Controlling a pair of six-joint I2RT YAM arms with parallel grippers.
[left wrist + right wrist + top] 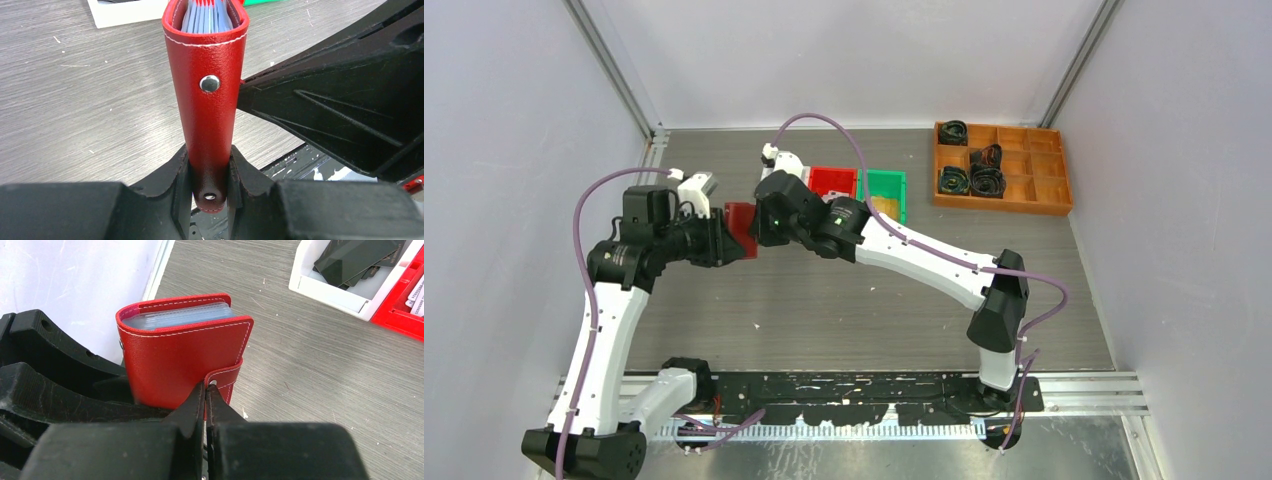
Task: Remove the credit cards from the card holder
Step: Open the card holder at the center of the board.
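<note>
Card holder (180,360): red, folded shut, held clear of the counter (864,310), left of centre in the top view. Pale clear sleeves (185,317) show as a stack at its open upper edge.

Left gripper (209,167): clamped on the holder's narrow stitched side at the bottom centre of its wrist view, 1 finger on each face. A metal snap stud (210,83) sits above the grasp.

Right gripper (206,392): fingers pressed together at the end of the snap tab (226,376), lower centre of its wrist view. Whether the tab is pinched between them cannot be told.

Credit cards (352,257): several dark ones lie in a white bin (340,292) at the upper right of the right wrist view. A red bin (400,320) touches it at the frame edge.

Other: green bin (886,192) and orange compartment tray (1002,205), upper right of the top view.
</note>
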